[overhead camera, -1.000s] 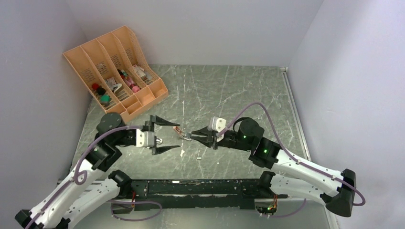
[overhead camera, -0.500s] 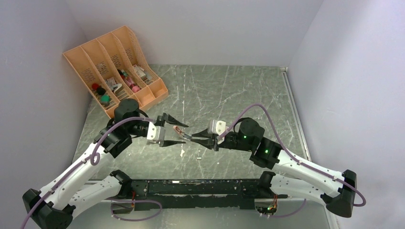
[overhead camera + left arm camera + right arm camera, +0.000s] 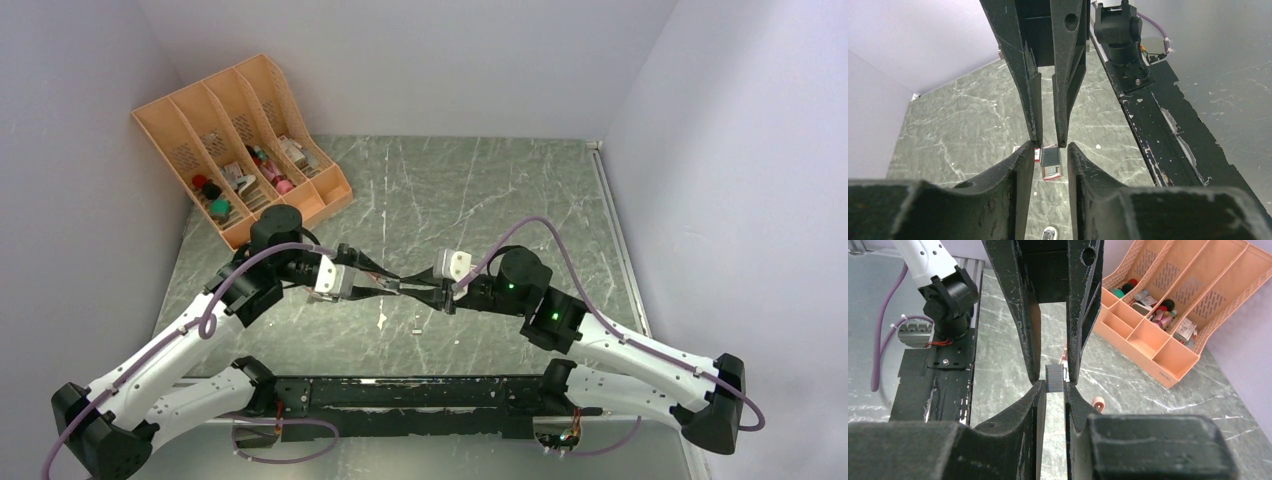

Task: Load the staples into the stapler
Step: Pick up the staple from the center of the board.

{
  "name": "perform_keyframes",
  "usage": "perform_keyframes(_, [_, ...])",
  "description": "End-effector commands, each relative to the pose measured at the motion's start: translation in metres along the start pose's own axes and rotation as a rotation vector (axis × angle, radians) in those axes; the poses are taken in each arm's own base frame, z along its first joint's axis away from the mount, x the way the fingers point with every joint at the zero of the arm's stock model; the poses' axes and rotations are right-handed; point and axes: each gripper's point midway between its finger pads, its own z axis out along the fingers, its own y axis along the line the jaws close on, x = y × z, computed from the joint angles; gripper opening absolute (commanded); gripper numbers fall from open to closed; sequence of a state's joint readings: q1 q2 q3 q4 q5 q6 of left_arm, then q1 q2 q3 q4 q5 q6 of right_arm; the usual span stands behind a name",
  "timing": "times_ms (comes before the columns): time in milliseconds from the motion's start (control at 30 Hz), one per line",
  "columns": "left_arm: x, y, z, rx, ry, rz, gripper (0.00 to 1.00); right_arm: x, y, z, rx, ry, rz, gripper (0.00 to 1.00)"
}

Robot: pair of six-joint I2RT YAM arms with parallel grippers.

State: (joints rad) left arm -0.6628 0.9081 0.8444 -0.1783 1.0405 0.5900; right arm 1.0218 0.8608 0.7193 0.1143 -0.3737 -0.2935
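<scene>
My right gripper (image 3: 408,289) (image 3: 1054,385) is shut on a short grey ribbed strip of staples (image 3: 1054,376) and holds it above the table's middle. My left gripper (image 3: 392,284) (image 3: 1051,145) meets it tip to tip. Its jaws stand narrowly open on either side of the same strip, with a thin gap showing on each side. The red-and-white staple box with its grey tray (image 3: 1051,161) lies on the table below the fingertips. A small pink rounded piece (image 3: 1096,403) lies on the table beside my right fingers; I cannot tell whether it is the stapler.
An orange desk organiser (image 3: 240,150) with small items stands at the back left corner and also shows in the right wrist view (image 3: 1168,315). The black mounting rail (image 3: 420,395) runs along the near edge. Walls close in on the left, back and right.
My left arm has swung right to the right gripper, and its wide-open jaws have narrowed around the strip. The right gripper has stayed nearly still with the strip.
</scene>
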Motion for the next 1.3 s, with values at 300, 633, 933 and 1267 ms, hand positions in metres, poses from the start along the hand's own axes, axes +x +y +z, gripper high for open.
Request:
perform_keyframes(300, [-0.011, 0.004, 0.001, 0.004, -0.007, 0.041, 0.20, -0.014, -0.011, 0.000, 0.043, -0.035, -0.029, 0.21])
perform_keyframes(633, [-0.011, 0.007, 0.001, -0.010, -0.003, 0.020, 0.15, -0.015, -0.014, -0.001, 0.060, -0.035, -0.030, 0.32])
perform_keyframes(933, [-0.013, 0.016, 0.000, -0.067, -0.007, 0.017, 0.10, -0.018, -0.024, -0.015, 0.128, -0.024, -0.081, 0.64])
perform_keyframes(1267, [-0.031, 0.033, -0.005, -0.202, -0.087, -0.033, 0.07, -0.015, -0.045, -0.039, 0.259, -0.048, -0.510, 0.63])
